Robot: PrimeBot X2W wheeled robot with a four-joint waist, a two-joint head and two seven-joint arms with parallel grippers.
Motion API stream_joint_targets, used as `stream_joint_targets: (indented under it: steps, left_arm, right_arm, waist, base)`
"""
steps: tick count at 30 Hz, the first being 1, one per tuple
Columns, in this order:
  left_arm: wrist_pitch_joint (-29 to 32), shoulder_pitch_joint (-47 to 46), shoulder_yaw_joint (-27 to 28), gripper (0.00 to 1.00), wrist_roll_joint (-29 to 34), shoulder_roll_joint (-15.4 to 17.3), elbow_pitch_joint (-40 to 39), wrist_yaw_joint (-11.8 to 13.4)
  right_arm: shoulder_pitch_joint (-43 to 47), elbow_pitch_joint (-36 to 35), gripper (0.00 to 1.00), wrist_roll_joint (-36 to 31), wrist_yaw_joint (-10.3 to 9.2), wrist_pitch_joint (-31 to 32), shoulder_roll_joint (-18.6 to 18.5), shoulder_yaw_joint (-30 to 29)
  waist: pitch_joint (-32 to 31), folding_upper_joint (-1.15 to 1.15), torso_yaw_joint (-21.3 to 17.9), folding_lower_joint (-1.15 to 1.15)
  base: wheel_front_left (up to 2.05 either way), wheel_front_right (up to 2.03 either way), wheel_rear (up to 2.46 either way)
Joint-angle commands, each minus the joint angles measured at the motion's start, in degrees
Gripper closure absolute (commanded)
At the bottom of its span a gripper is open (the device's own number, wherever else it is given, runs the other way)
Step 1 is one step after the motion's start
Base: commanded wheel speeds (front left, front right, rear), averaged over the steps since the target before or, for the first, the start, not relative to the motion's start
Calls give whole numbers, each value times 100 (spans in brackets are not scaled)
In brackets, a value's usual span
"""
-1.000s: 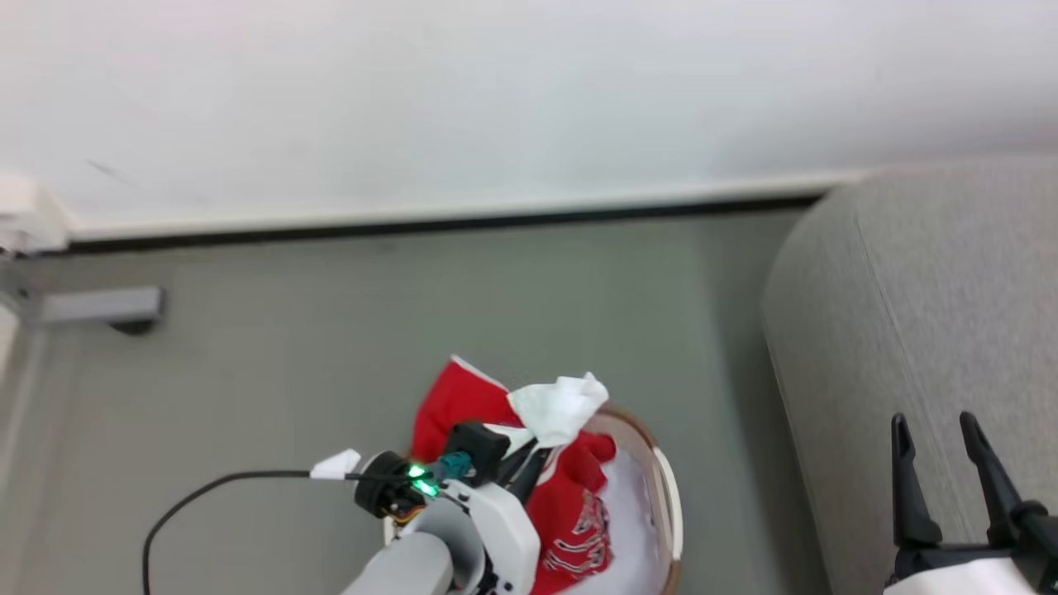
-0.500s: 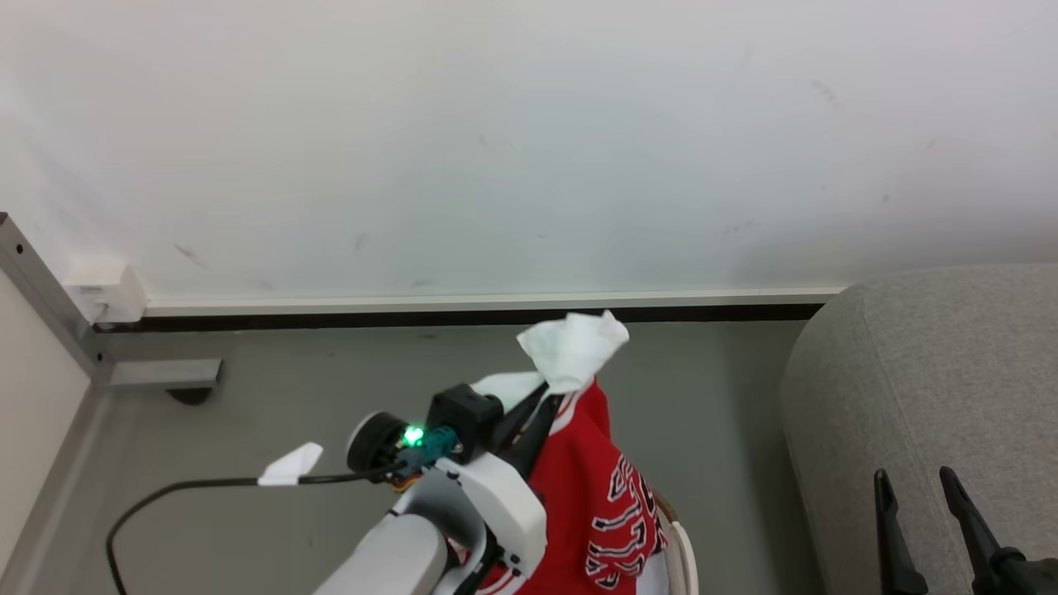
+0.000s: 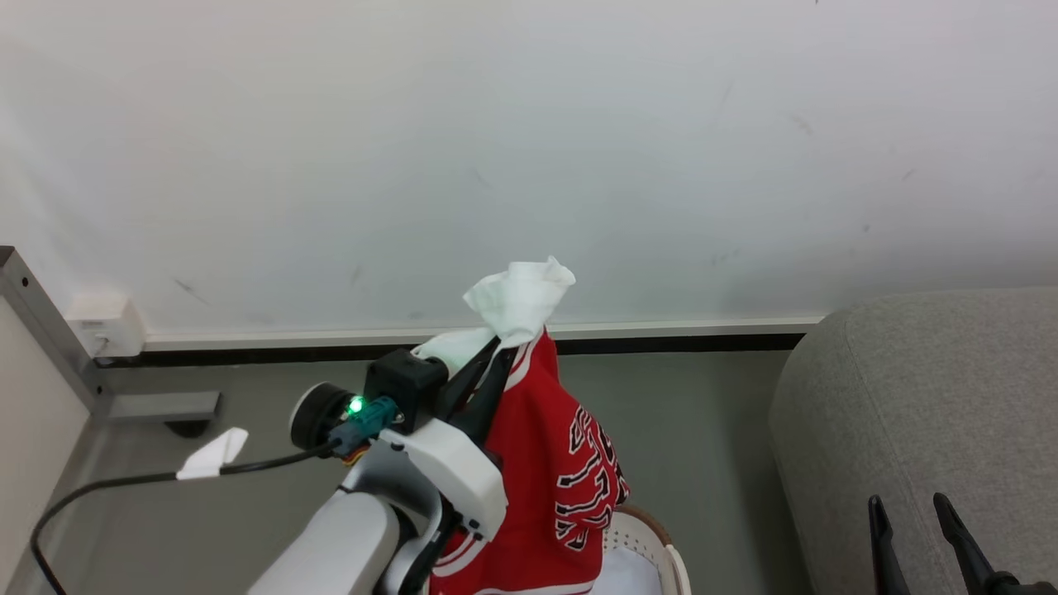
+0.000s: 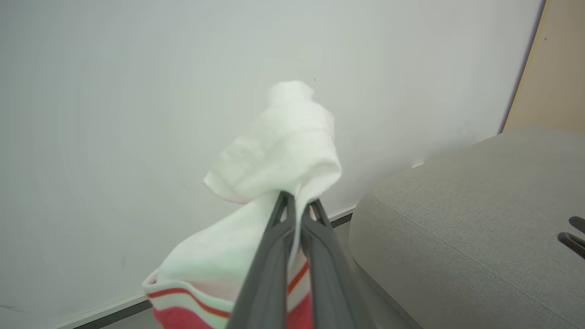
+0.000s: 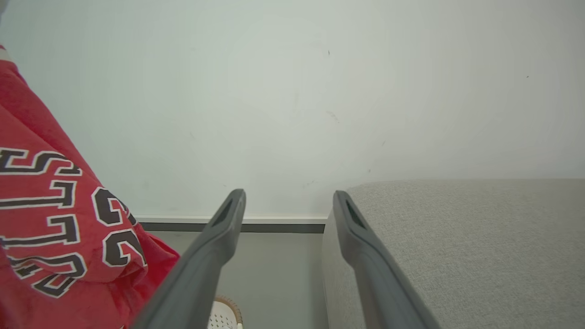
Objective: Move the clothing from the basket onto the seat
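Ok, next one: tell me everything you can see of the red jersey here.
The jersey is soft red fabric with white trim and black lettering outlined in white. It hangs limp and creased from the left gripper, whose fingers are shut on bunched white fabric at its top, which puffs out above the fingertips. Its lower part hangs down over the basket; whether the hem touches it is hidden. The sofa stands apart to its right.
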Motion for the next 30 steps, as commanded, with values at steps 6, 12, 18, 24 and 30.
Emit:
stream_joint_targets:
  steps: [6, 12, 18, 24, 30]
  left_arm:
    - [-10, -248, 214, 100, -76, 98, -151, 100]
    - [1, -430, 353, 100, -105, 174, -262, 156]
    - [73, -487, 304, 100, -95, 145, -429, 193]
    - [55, -586, 157, 100, -107, -17, -406, 138]
    - [-6, -746, 2, 100, -115, -229, -254, 72]
  right_arm:
    - [96, -29, 0, -34, -12, -1, -6, 20]
    - [70, -21, 0, -102, -12, -1, -6, 104]
    - [-172, -137, 0, -166, -12, -1, -84, 598]
    - [-795, -101, 0, -28, -13, 0, -677, 1897]
    - [-1682, 305, 0, 209, -13, 4, -891, 3098]
  waist:
    - [-23, 0, 62, 0]
    - [-34, 0, 83, 0]
    - [24, 0, 132, 0]
    - [55, 0, 320, 0]
    - [54, 0, 498, 0]
  base:
    - [0, 0, 0]
    - [0, 0, 0]
    - [0, 0, 0]
    - [0, 0, 0]
    - [0, 0, 0]
